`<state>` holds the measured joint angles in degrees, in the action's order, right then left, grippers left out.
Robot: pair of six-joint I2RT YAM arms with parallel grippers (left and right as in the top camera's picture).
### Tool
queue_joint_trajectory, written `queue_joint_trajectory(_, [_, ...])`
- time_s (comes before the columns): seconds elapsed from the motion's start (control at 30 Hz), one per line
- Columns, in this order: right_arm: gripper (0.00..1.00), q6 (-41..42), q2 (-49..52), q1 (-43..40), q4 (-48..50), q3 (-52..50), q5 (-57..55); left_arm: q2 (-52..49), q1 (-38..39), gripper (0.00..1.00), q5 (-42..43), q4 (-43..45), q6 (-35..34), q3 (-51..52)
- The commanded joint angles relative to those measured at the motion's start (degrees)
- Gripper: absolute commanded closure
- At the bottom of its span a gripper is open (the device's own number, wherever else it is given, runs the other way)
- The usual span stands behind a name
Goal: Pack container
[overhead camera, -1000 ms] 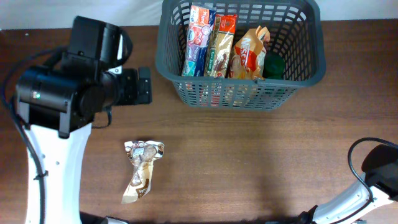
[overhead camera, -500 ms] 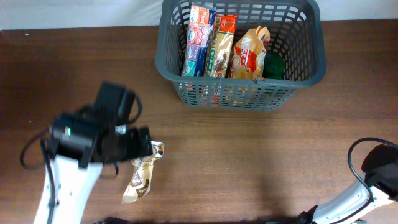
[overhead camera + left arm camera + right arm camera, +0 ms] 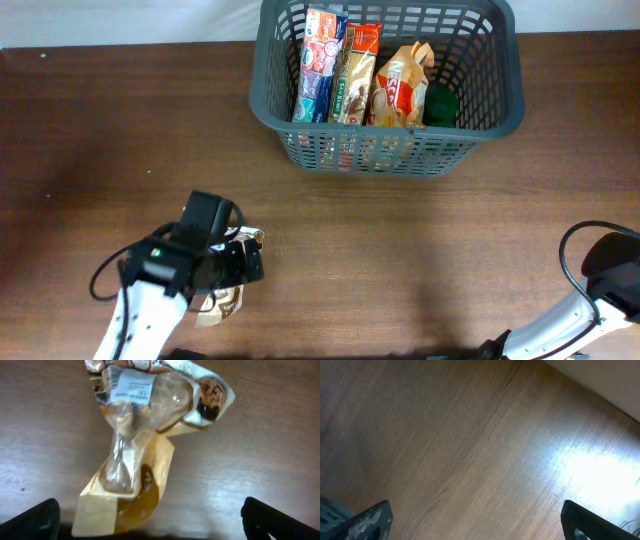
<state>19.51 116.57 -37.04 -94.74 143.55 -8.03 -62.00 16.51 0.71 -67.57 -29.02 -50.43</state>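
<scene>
Table (image 3: 470, 450) – brown wood grain, slight sheen; container (image 3: 340, 155) – matt grey plastic; packet (image 3: 142, 435) – glossy crinkled film

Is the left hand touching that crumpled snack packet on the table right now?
Apart. The left wrist view shows the left hand open wide, its fingers straddling the snack packet with bare table visible between each finger and it.

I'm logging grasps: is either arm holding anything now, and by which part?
Nothing is held. The left gripper hovers with open jaws over the snack packet lying on the table; the right gripper is open above the tabletop.
</scene>
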Motion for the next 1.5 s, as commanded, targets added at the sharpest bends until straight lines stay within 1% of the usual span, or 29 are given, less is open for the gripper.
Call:
queue_joint_trajectory(0.0, [0.01, 0.5, 0.2, -0.2, 0.0, -0.1, -0.1, -4.6, -0.2, 0.01, 0.5, 2.4, -0.8, 0.7])
queue_joint_trajectory(0.07, [0.01, 0.5, 0.2, -0.2, 0.0, -0.1, -0.1, -9.1, -0.2, 0.01, 0.6, 6.0, 1.9, 0.7])
queue_joint_trajectory(0.27, [0.01, 0.5, 0.2, -0.2, 0.0, -0.1, -0.1, -18.5, -0.2, 0.01, 2.2, 10.6, 2.3, 0.7])
queue_joint_trajectory(0.37, [0.01, 0.5, 0.2, -0.2, 0.0, -0.1, -0.1, -21.1, -0.2, 0.01, 2.6, 11.2, 2.3, 0.7])
queue_joint_trajectory(0.5, [0.01, 0.5, 0.2, -0.2, 0.0, -0.1, -0.1, -21.3, -0.2, 0.01, 2.6, 11.0, 2.4, 0.8])
queue_joint_trajectory(0.73, [0.01, 0.5, 0.2, -0.2, 0.0, -0.1, -0.1, -21.3, -0.2, 0.01, 3.1, 12.0, 5.6, 4.6])
queue_joint_trajectory(0.93, [0.01, 0.5, 0.2, -0.2, 0.0, -0.1, -0.1, -21.3, -0.2, 0.01, 5.1, 15.5, 8.0, 6.6])
queue_joint_trajectory(1.03, [0.01, 0.5, 0.2, -0.2, 0.0, -0.1, -0.1, -21.4, -0.2, 0.01, 5.5, 15.6, 8.8, 6.6])
queue_joint_trajectory(1.13, [0.01, 0.5, 0.2, -0.2, 0.0, -0.1, -0.1, -21.4, -0.2, 0.01, 8.5, 15.0, 10.5, 6.6])
queue_joint_trajectory(1.37, [0.01, 0.5, 0.2, -0.2, 0.0, -0.1, -0.1, -21.4, -0.2, 0.01, 10.1, 14.7, 10.2, 7.9])
queue_joint_trajectory(1.47, [0.01, 0.5, 0.2, -0.2, 0.0, -0.1, -0.1, -21.4, -0.2, 0.01, 10.0, 14.6, 8.2, 8.6])
